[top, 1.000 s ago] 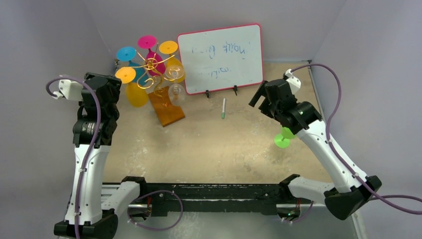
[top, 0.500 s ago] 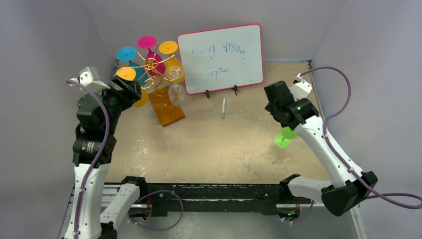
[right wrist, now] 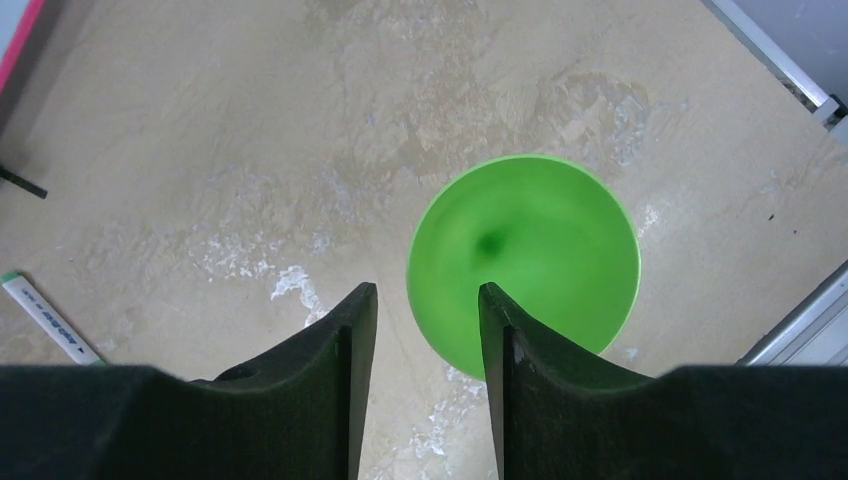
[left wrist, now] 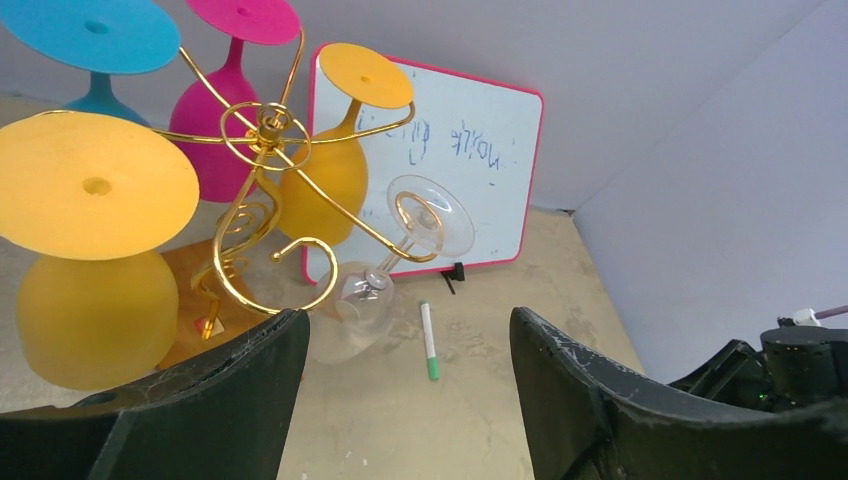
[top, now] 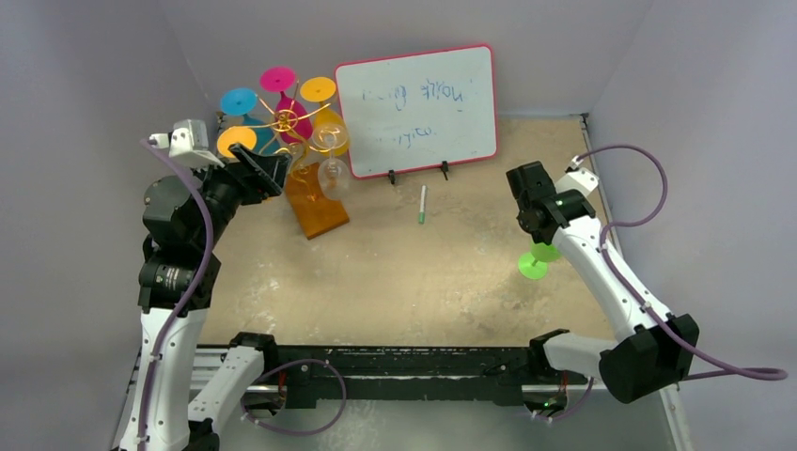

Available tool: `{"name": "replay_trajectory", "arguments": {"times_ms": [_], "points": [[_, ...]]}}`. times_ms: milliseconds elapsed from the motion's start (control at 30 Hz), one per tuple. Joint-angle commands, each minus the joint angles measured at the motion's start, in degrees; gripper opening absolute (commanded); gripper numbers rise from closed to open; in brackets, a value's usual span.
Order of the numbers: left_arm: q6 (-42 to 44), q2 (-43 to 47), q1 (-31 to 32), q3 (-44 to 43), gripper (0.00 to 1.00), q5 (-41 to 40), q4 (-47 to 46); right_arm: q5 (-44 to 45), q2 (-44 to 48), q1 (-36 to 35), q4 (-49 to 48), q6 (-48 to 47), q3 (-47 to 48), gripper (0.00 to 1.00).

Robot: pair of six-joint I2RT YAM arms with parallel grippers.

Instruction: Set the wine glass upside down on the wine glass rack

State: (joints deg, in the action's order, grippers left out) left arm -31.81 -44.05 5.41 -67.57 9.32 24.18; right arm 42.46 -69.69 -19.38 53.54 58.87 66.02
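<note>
- Right gripper (right wrist: 427, 292), jaws slightly apart and empty, hovers over the green wine glass (right wrist: 523, 255).
- That glass stands on the table (right wrist: 200, 150), well right of the rack (top: 285, 120).
- Left gripper (left wrist: 407, 320), wide open and empty, sits just beside the rack, which carries coloured glasses (left wrist: 95, 185) and a clear glass (left wrist: 360, 300) hung bowl-down.

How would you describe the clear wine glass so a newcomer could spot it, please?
Find the pink-framed whiteboard at the back of the table; the gold wire rack stands just left of it. The clear wine glass hangs upside down on the rack's whiteboard side, the only see-through one among orange, pink and blue glasses.
</note>
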Motion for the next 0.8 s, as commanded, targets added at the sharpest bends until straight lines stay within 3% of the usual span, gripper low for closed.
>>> {"name": "replay_trajectory", "arguments": {"times_ms": [0,367,633,733,767], "points": [[1.4,0.5,0.5,0.4,0.72,2.1,-3.8,-0.4,0.5,0.8,-3.2,-0.1,-1.3,0.43],[1.3,0.1,0.5,0.2,0.72,2.8,-4.2,-0.4,0.3,1.6,-4.1,-0.2,-3.6,0.32],[1.2,-0.1,0.5,0.1,0.7,3.4,-4.4,-0.8,1.0,1.8,-4.9,-1.6,-4.0,0.15],[1.2,-0.2,0.5,-0.1,0.7,3.6,-4.3,-0.8,1.7,1.7,-5.3,-2.5,-4.0,0.0],[1.2,-0.1,0.5,-0.1,0.7,3.8,-4.5,-0.9,1.9,1.7,-5.3,-2.6,-4.1,0.0]]}}
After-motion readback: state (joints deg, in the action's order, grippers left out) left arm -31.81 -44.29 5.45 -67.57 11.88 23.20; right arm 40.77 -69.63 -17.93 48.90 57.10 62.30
